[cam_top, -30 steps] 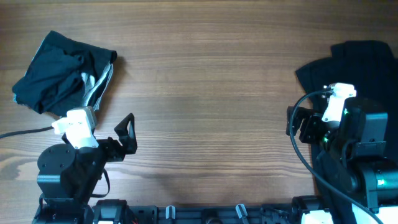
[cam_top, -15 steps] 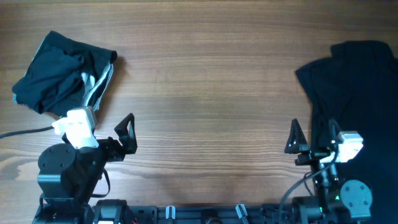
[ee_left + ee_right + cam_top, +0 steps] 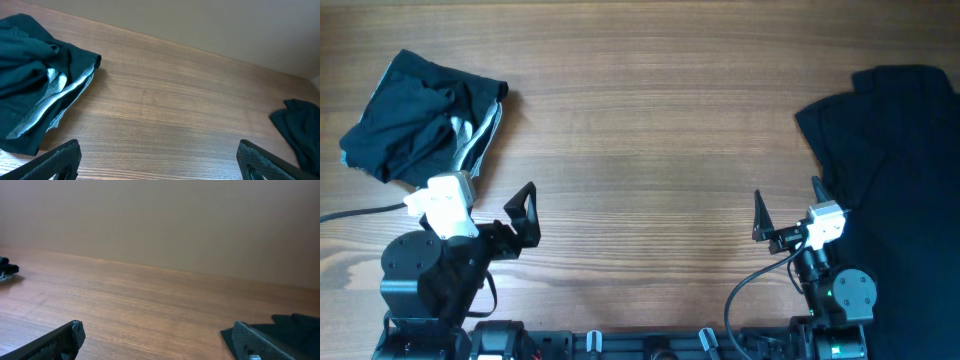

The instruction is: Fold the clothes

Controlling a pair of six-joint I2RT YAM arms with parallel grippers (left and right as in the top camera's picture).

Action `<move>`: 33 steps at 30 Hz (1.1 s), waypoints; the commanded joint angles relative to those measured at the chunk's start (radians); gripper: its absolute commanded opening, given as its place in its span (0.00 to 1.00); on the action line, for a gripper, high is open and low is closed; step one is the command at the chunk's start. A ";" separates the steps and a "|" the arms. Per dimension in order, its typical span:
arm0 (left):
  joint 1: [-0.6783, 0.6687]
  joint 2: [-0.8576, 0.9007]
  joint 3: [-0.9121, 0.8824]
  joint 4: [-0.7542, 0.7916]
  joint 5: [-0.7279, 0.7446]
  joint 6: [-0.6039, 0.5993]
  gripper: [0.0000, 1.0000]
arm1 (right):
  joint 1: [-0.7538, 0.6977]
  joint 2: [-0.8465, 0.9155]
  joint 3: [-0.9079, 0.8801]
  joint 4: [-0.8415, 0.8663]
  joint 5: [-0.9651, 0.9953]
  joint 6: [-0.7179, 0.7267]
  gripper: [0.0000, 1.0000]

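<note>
A folded dark garment [image 3: 415,120] with pale grey edges lies at the table's far left; it also shows in the left wrist view [image 3: 35,95]. A pile of dark clothes [image 3: 900,170] lies spread at the right edge, and its corner shows in the left wrist view [image 3: 300,125] and the right wrist view [image 3: 300,325]. My left gripper [image 3: 525,210] is open and empty near the front left, just below the folded garment. My right gripper [image 3: 785,215] is open and empty near the front right, its right finger at the edge of the dark pile.
The wooden table [image 3: 650,140] stretches between the two garments. The arm bases and cables sit along the front edge [image 3: 640,345]. A plain wall stands behind the table in the right wrist view [image 3: 160,220].
My right arm has pulled back from over the dark pile toward the front edge and shifted left. The left arm and both garments have not moved.
</note>
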 commanded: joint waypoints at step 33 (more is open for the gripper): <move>0.080 -0.097 -0.142 -0.016 -0.043 0.035 1.00 | 0.002 -0.011 -0.013 0.005 0.041 -0.041 1.00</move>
